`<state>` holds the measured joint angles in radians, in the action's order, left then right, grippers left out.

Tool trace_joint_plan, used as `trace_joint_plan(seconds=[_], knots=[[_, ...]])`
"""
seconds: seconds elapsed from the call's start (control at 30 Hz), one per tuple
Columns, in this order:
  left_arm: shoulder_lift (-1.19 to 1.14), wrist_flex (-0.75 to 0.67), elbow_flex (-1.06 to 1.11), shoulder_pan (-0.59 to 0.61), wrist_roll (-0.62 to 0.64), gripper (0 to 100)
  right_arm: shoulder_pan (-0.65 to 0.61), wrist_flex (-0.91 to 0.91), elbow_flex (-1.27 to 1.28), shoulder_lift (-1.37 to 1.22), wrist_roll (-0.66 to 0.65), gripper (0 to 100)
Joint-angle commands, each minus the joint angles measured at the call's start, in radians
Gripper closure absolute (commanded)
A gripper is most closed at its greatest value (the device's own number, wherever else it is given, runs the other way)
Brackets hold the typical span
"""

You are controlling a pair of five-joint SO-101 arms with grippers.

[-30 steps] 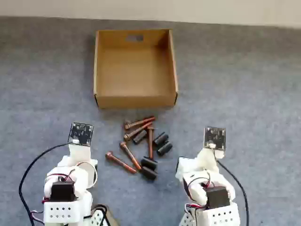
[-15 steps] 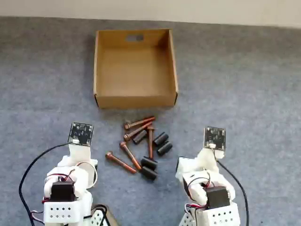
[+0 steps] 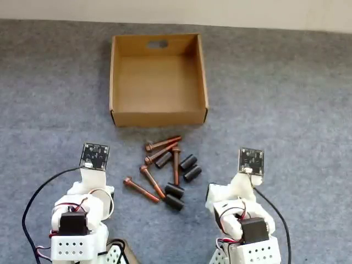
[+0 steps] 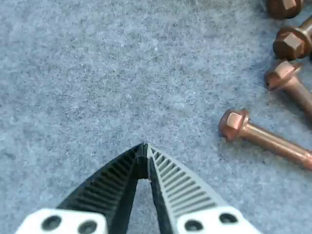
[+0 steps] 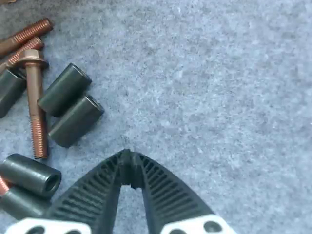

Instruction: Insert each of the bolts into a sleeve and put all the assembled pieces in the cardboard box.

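Nearest bolt lies head toward my left gripper, shaft running on to the sleeves.
Both grippers are closed and empty; the sleeves sit nearer my right gripper, the box beyond them.

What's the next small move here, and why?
Probably open the left hand and ease it toward the nearest bolt, which lies a little apart from the others and looks easiest to grasp. The left hand and the right hand are both shut and empty, no bolt sits in a sleeve yet, and the cardboard box holds nothing.
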<state>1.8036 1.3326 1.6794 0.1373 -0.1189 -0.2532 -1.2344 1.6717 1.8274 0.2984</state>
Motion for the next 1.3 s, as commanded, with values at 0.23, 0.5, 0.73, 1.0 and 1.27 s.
trace_joint_plan(seconds=[0.23, 0.5, 0.73, 1.0, 1.27], knots=[[0.005, 0.006, 0.018, -0.013, 0.006, 99, 0.004, -0.004, 0.133, 0.004, -0.009, 98.9], [0.005, 0.006, 0.018, -0.013, 0.006, 99, 0.004, -0.004, 0.133, 0.004, -0.009, 98.9], [0.005, 0.006, 0.018, -0.013, 0.006, 99, 0.004, -0.004, 0.133, 0.004, -0.009, 98.9], [0.005, 0.006, 0.018, -0.018, 0.006, 99, -0.056, -0.002, 0.131, 0.004, -0.009, 98.9], [0.005, 0.006, 0.018, -0.295, 0.006, 99, -0.180, -0.002, 0.131, 0.004, -0.009, 98.9]])
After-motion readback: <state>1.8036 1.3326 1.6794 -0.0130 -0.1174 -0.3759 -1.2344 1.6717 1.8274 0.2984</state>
